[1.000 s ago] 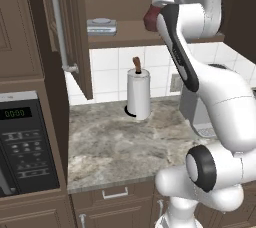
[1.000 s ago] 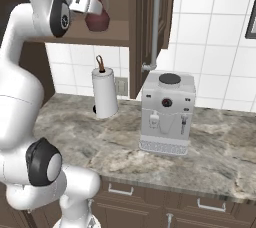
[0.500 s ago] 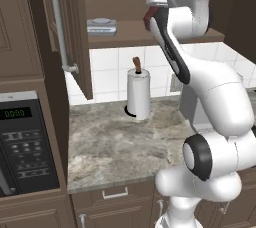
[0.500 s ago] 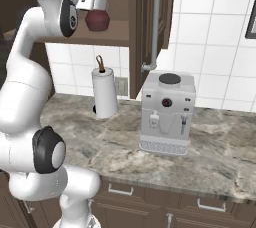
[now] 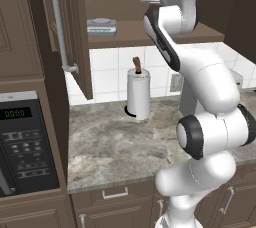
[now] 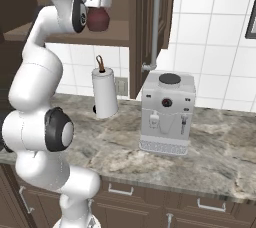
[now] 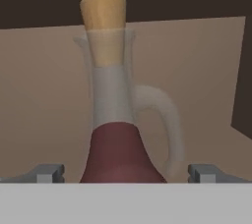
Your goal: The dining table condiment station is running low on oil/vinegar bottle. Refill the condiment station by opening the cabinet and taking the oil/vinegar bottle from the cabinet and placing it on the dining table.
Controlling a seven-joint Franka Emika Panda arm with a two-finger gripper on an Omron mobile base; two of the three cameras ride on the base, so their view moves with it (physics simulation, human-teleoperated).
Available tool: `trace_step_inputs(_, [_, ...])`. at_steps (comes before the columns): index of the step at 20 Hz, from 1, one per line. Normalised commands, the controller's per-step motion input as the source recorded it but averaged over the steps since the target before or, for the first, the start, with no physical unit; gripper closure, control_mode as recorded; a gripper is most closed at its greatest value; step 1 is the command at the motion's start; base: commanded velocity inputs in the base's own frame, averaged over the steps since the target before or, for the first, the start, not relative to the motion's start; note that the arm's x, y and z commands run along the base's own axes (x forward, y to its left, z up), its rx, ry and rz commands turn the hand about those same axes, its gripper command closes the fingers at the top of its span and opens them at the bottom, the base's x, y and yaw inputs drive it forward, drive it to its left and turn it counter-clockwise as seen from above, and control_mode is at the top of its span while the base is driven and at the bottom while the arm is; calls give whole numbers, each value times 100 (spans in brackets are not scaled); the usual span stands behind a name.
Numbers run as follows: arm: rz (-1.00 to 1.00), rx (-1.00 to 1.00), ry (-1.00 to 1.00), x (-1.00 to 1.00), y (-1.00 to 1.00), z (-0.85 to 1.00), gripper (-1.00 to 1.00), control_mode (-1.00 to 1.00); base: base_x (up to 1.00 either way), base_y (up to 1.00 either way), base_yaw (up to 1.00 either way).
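Observation:
The oil/vinegar bottle [image 7: 120, 152] stands upright on the shelf of the open cabinet [image 5: 75, 47], dark-red body below, clear neck and tan cork above. In the hand view my gripper [image 7: 125, 174] is open, one fingertip on each side of the bottle's round body with a gap on both sides. From the right base view, the bottle [image 6: 98, 20] shows just under my hand, and the gripper [image 6: 100, 11] reaches into the cabinet [image 6: 145, 32] at shelf height. The dining table is out of view.
On the stone counter [image 5: 115, 147] below stand a white paper-towel roll [image 5: 138, 94] and a grey coffee machine [image 6: 167, 112]. A microwave [image 5: 25, 142] sits at the left. A flat grey object lies on the shelf's left part. The open doors' long handles [image 5: 59, 22] hang at both sides.
The arm has swung further into the cabinet, bringing the open fingers around the bottle. The bottle has stayed in place.

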Motion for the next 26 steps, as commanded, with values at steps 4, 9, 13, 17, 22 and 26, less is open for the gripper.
trace_step_inputs(4, [0,0,1,45,0,11,-100,-100,0,0,0])
trace_step_inputs(9, [0,-1,0,46,0,1,-100,-100,0,0,0])
trace_step_inputs(13, [0,-1,0,41,1,0,-100,-100,0,0,0])
trace_step_inputs(17, [0,0,0,25,0,0,100,-100,0,0,0])
trace_step_inputs(22, [0,0,0,2,0,0,100,-100,0,0,0])
trace_step_inputs(26, [0,0,0,0,0,0,100,-100,0,0,0])
